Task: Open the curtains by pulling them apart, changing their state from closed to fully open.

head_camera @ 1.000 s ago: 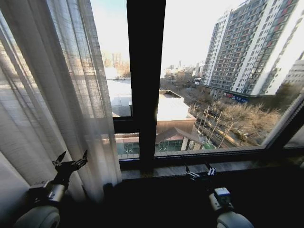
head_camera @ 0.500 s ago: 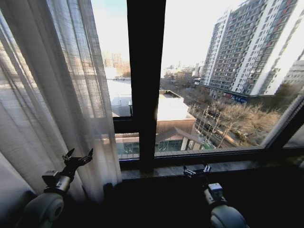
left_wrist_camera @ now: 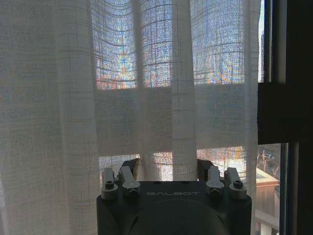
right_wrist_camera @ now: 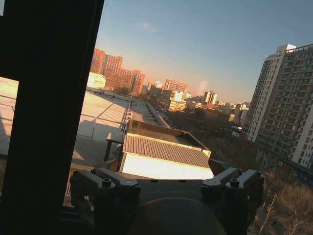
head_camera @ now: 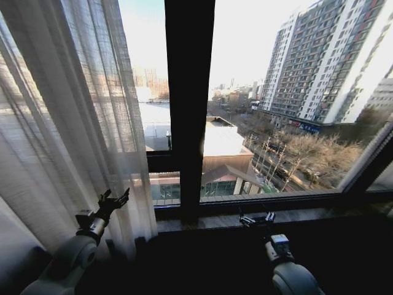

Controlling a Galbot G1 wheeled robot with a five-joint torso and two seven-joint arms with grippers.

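From where I stand, the window's thick black post [head_camera: 188, 110] divides everything. The sheer white curtain [head_camera: 67, 123] hangs bunched to the left of that post, its pleats falling down to the dark sill [head_camera: 295, 216], with a narrow strip of bare glass between its inner edge and the post. To the right of the post the glass is uncovered, with tower blocks and bare trees outside (at the far right edge a pale strip slants along the frame; I cannot tell whether it is the other panel).

The left gripper [head_camera: 114, 201] is raised in front of the curtain's lower folds, left of the post, its fingers partly open and closing with a fold of the cloth between them; in its wrist view the cloth [left_wrist_camera: 146, 88] hangs just ahead of the gripper [left_wrist_camera: 169, 169]. The right gripper [head_camera: 256, 219] sits low by the sill, right of the post, fingers parted and holding nothing, facing bare glass [right_wrist_camera: 166, 176].
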